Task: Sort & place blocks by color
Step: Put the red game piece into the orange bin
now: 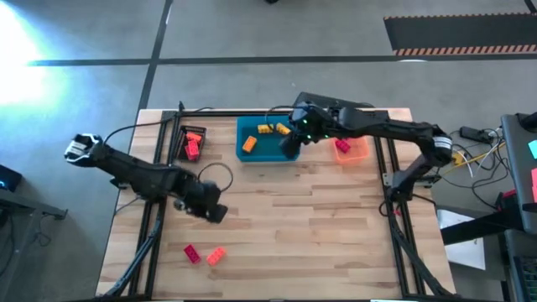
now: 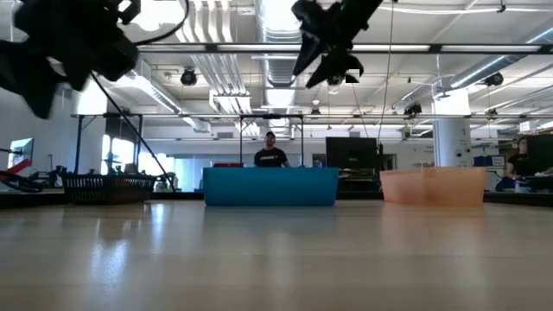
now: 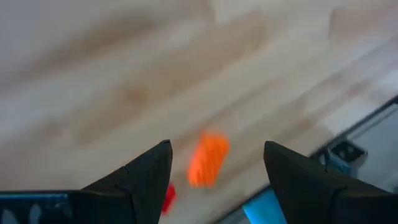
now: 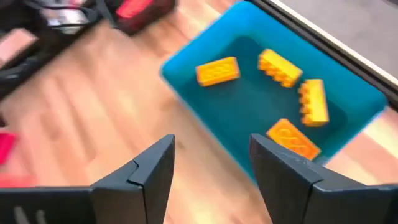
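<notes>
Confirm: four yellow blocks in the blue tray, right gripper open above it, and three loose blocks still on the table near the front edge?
Not quite. Only two loose blocks lie near the front edge, a red block and an orange block, as the high view shows. The rest holds: four yellow blocks sit in the blue tray, with the right gripper open above it.

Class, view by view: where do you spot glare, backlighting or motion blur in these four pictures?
High view: white glare on the floor at top left. Low view: bright ceiling lights silhouette both arms; the table shines. Left wrist view: wood and an orange block smeared by blur. Right wrist view: the blue tray with its yellow blocks is fairly clear, the edges blurred.
</notes>
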You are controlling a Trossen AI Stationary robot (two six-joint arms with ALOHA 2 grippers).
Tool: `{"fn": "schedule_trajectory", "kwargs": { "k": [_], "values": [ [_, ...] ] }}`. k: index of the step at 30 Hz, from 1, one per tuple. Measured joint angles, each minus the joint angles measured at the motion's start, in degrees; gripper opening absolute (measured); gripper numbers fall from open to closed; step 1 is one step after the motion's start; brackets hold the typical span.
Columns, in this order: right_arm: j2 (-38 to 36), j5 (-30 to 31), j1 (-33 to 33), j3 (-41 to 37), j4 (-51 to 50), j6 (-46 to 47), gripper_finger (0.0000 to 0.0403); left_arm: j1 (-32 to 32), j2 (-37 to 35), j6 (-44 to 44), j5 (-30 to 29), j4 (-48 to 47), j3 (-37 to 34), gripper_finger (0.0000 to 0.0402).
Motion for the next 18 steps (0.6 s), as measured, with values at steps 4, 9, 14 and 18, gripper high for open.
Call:
{"fn": "schedule_trajectory", "kwargs": {
  "k": [4,9,14,18],
  "values": [
    [-2.64,2.47,3.18,-0.12,-0.7,0.52,0.0186,-6.8,0.0,-9.82,0.66,0.04,0.02,0.0238],
    [-5.2,3.14,4.76,-0.26,-1.13,-1.89,0.0177,-13.95,0.0,-26.09,0.74,0.03,0.02,0.0238],
    [-7.16,3.1,4.9,-0.37,-4.67,-4.91,0.0169,-19.06,0.76,-38.85,0.75,0.04,0.02,0.0238],
    [-8.61,3.1,5.29,-0.39,-6.57,-7.12,0.0166,-21.72,3.05,-44.9,0.76,0.11,0.02,0.0238]
  ]
}}
